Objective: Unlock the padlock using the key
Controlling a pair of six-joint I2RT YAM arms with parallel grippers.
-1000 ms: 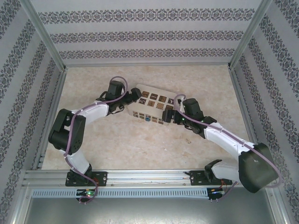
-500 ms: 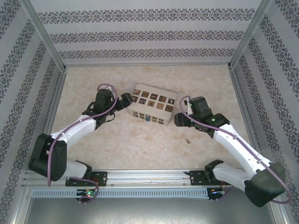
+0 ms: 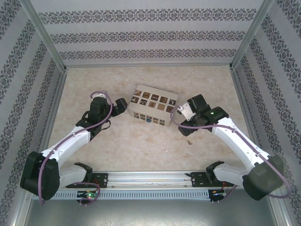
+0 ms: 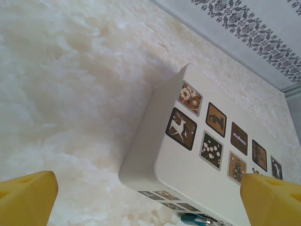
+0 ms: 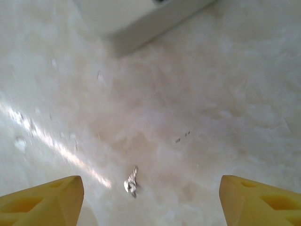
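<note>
Jaws gape empty on left gripper and right gripper; the right hangs over the key, lower centre of frame; best lowered straight, pinching its head squarely.

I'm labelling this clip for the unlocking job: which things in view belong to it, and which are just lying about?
Job:
blue padlock
small key
right tool, open, near the key

Lying about:
cream patterned box, with the padlock against its near side
</note>
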